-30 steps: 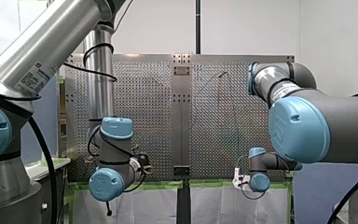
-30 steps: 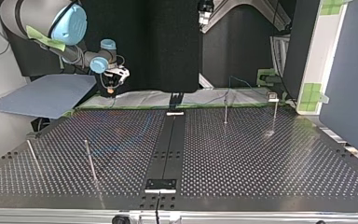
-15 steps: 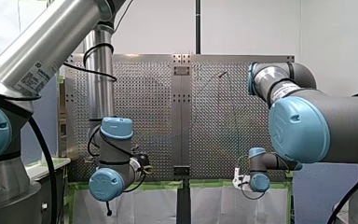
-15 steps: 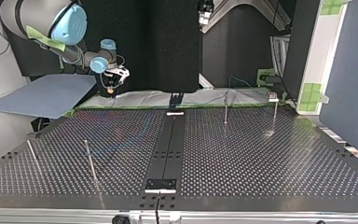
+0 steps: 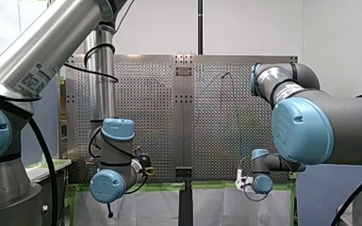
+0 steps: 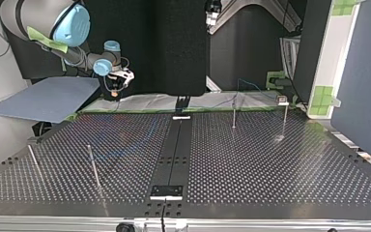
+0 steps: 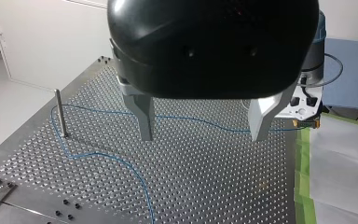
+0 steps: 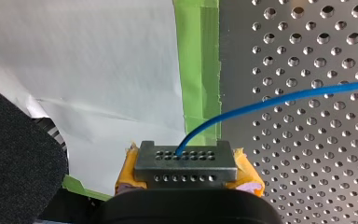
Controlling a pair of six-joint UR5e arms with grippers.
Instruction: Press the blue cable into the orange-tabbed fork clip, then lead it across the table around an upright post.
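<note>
**Right gripper clamped on cable's metal block at table edge; left spread, empty**

My right gripper (image 8: 185, 161), yellow pads (image 8: 127, 173) showing, is pinched tight on the metal block the blue cable (image 8: 284, 97) runs from, just beside the green tape (image 8: 198, 70) at the edge of the perforated table (image 8: 307, 186). The cable runs out over the table and bends round an upright post (image 7: 60, 112). My left gripper (image 7: 203, 138) hangs above the table, metal fingers wide apart, nothing between them.

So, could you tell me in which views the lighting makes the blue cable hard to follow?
Right wrist view: blue cable evenly lit, no glare. Left wrist view: plain too; the post casts a soft shadow. Top view: the dark, glossy table leaves only a faint trace. Front view: a thin thread.
</note>
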